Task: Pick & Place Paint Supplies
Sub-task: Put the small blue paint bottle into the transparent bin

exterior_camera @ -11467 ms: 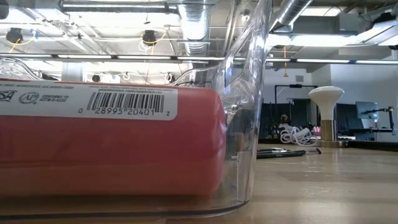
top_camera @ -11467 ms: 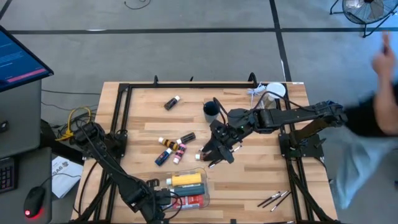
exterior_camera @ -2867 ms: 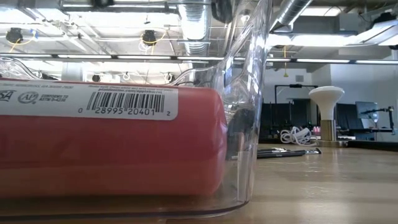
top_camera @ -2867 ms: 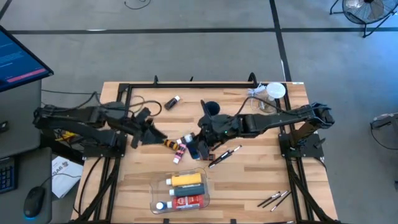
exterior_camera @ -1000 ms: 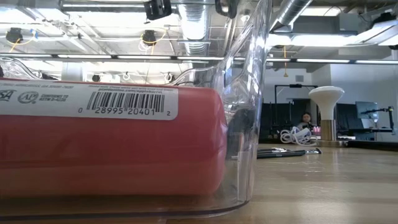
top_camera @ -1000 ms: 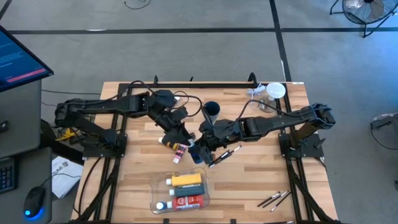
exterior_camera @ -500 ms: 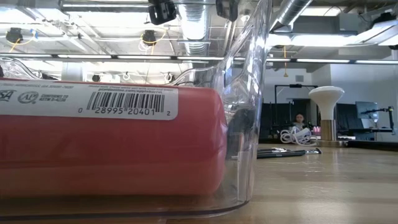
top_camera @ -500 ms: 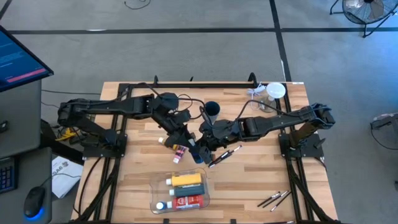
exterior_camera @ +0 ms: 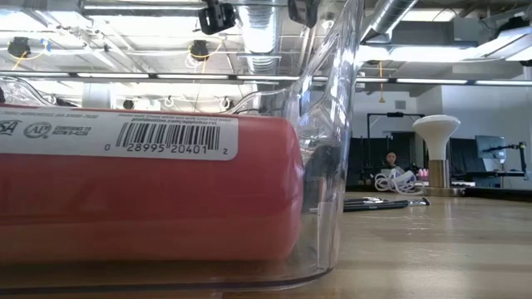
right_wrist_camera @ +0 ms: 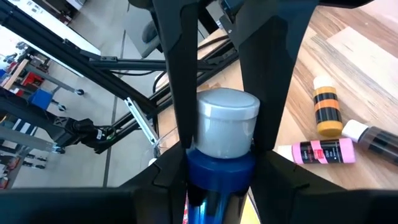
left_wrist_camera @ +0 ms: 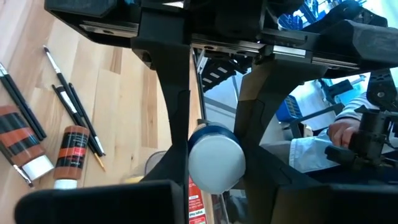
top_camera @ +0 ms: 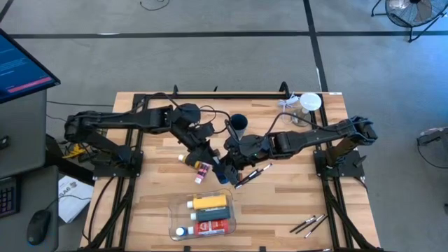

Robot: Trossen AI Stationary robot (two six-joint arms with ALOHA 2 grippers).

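A wooden surface (top_camera: 294, 192) is being framed at its far edge by a black rail (top_camera: 227, 96). A clear jar with a white lid (top_camera: 310, 103) is being kept at the far right corner. What may be a dark cup (top_camera: 238, 124) is standing mid-surface. A monitor (top_camera: 21, 66) is glowing at left.

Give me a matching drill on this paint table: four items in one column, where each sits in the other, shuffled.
Items:
1. yellow bottle
2. blue bottle
3. loose brushes
4. clear jar with white lid

Places:
A. table corner at the high view's upper right
B. gripped in the right claw
C. table corner at the high view's lower right
D. lying in the clear tray

Pairs: 1-D, 2-B, 3-C, 4-A
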